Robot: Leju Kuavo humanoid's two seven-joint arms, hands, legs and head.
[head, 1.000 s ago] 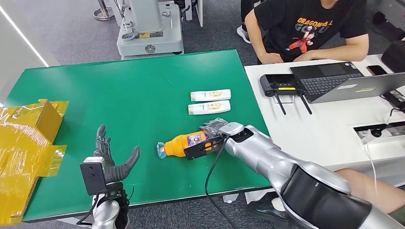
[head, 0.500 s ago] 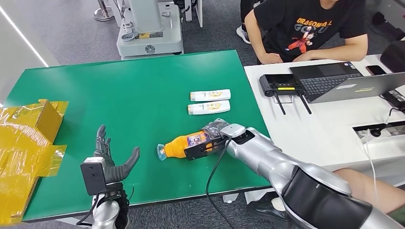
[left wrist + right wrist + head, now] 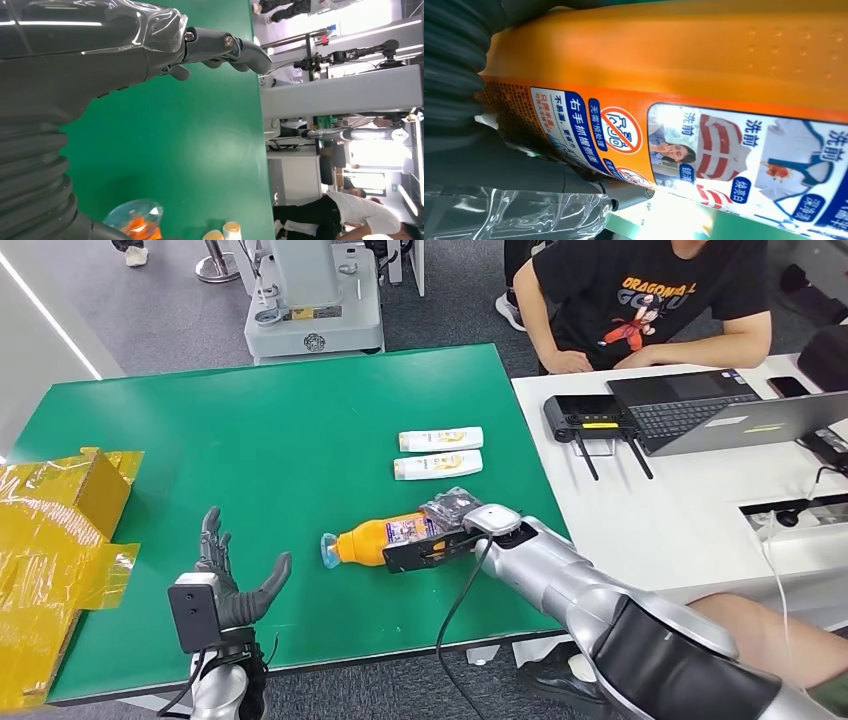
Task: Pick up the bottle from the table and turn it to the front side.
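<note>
An orange bottle with a clear cap lies sideways near the front of the green table, cap pointing left. My right hand grips its base end, fingers wrapped around the labelled part. I cannot tell whether the bottle touches the table. In the right wrist view the bottle shows its printed label close up, with my right hand against it. My left hand stands open with spread fingers near the front left edge, apart from the bottle. The left wrist view shows the left hand holding nothing, and the bottle's cap.
Two small white bottles lie side by side behind the orange one. A yellow carton sits at the table's left edge. A person sits behind a white desk with a laptop on the right.
My right hand has kept the orange bottle in about the same place. The left hand has sunk slightly and stays open.
</note>
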